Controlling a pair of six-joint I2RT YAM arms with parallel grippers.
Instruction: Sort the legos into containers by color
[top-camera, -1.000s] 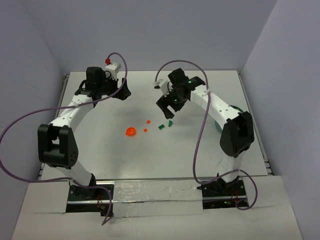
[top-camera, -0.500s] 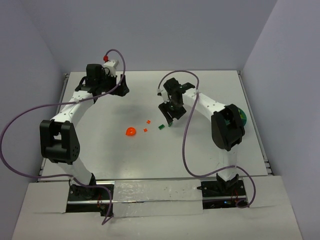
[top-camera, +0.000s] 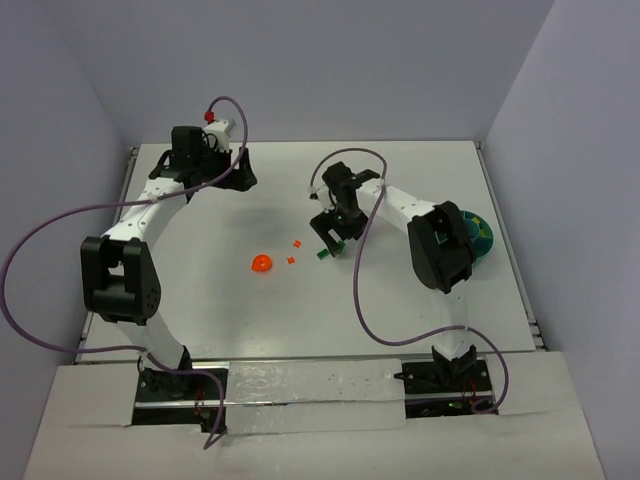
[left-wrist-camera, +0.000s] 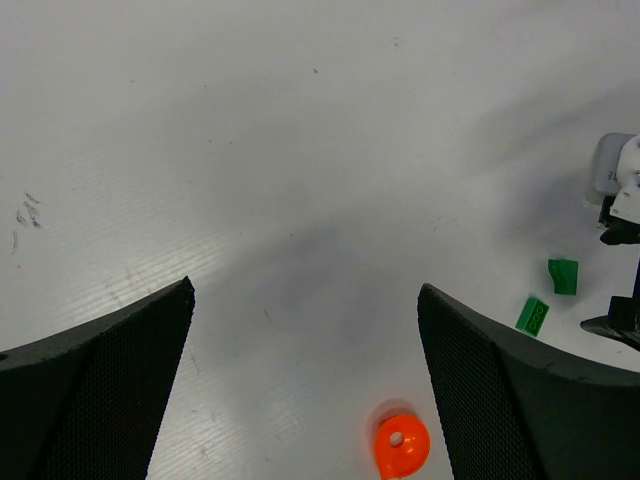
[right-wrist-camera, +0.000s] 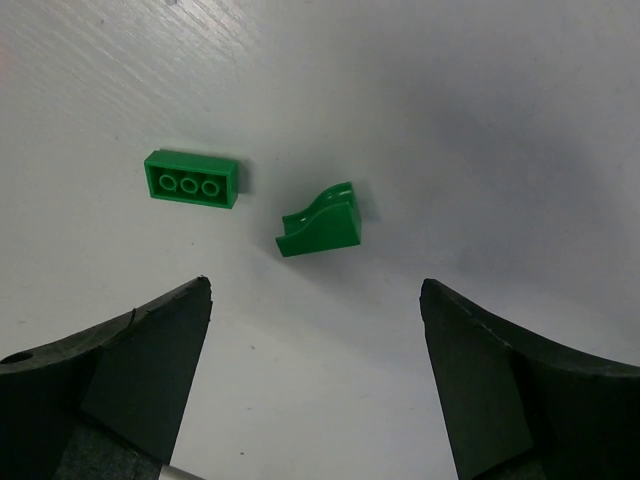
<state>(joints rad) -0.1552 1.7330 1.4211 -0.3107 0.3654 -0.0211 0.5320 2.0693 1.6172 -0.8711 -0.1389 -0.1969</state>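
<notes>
Two dark green legos lie on the white table: a flat brick (right-wrist-camera: 192, 178) and a curved piece (right-wrist-camera: 322, 222). My right gripper (right-wrist-camera: 315, 285) hovers just short of them, open, with nothing between its fingers. From above, the right gripper (top-camera: 333, 238) is right beside a green brick (top-camera: 322, 254). An orange-red round piece (top-camera: 261, 264) and two tiny orange-red bits (top-camera: 291, 260) (top-camera: 297, 243) lie to the left. My left gripper (top-camera: 246, 182) stands open and empty at the back left. The left wrist view shows the round piece (left-wrist-camera: 402, 445) and both green legos (left-wrist-camera: 563, 276) (left-wrist-camera: 532, 315).
A teal-blue bowl (top-camera: 482, 232) sits at the right, partly hidden behind the right arm's elbow. Purple cables loop over both arms. Walls close the table at the back and on both sides.
The right arm has folded in and brought its gripper down, close to the green legos. The left arm has shifted only slightly.
</notes>
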